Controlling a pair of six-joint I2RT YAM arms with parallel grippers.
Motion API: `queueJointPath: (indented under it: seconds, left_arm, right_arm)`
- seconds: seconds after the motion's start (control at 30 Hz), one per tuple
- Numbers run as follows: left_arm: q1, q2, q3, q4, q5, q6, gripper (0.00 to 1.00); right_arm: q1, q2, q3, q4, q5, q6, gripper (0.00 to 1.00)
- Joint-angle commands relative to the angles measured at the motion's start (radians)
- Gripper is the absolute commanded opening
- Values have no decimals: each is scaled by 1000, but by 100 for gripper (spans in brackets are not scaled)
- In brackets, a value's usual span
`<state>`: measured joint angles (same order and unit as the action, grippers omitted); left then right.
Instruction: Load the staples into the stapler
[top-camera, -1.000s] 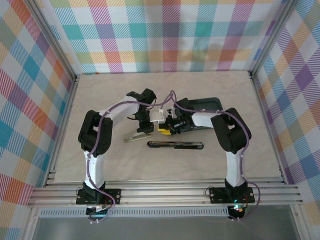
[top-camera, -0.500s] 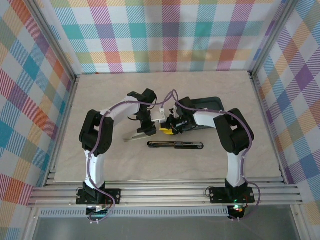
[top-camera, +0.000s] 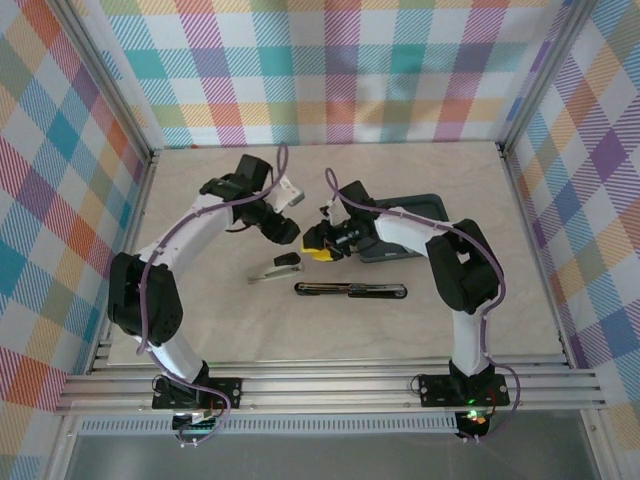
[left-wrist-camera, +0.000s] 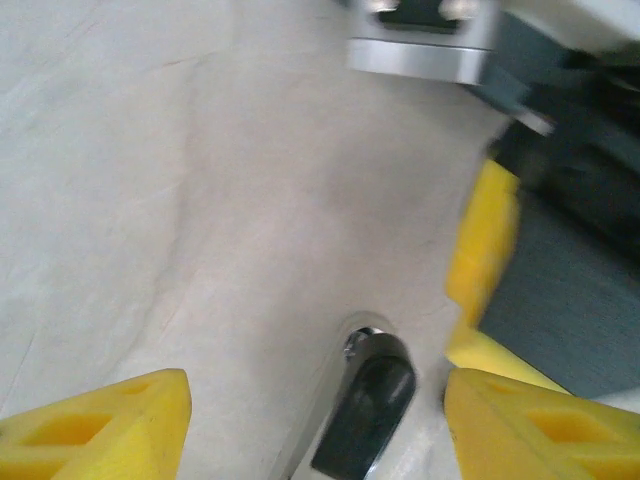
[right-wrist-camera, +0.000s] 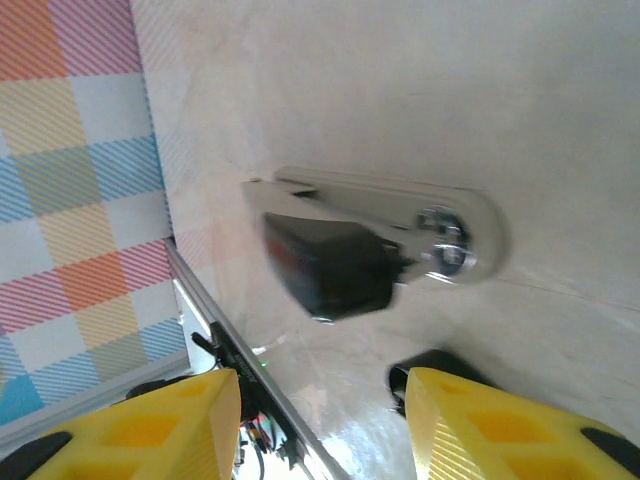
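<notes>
Yellow left claw (left-wrist-camera: 315, 405) and right claw (right-wrist-camera: 315, 400) both gape partway.

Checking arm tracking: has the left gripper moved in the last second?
Yes. The left gripper drew back toward the far wall, away from the silver stapler.

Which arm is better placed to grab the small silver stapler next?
Probably left: the left gripper is open with the black end of the small silver stapler on the table well below its fingers. The right gripper, also open, has it beyond its fingertips.
</notes>
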<state>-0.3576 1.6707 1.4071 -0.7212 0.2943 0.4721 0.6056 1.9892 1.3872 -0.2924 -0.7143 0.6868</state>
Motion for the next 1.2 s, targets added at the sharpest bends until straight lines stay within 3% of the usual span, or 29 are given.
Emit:
queueJointPath:
  seconds: [0.0, 0.47, 0.7, 1.17]
  left_arm:
    - [30, -66, -86, 63, -7, -145, 68]
    - [74, -145, -246, 147, 22, -192, 68]
    - [74, -132, -244, 155, 29, -199, 68]
    - [74, -104, -241, 159, 44, -213, 68]
  right_arm:
    - [25, 44, 53, -65, 11, -24, 48]
    - [52, 159, 140, -145, 47, -38, 42]
    - [50, 171, 153, -126, 42, -25, 47]
    - [48, 240, 136, -154, 86, -26, 32]
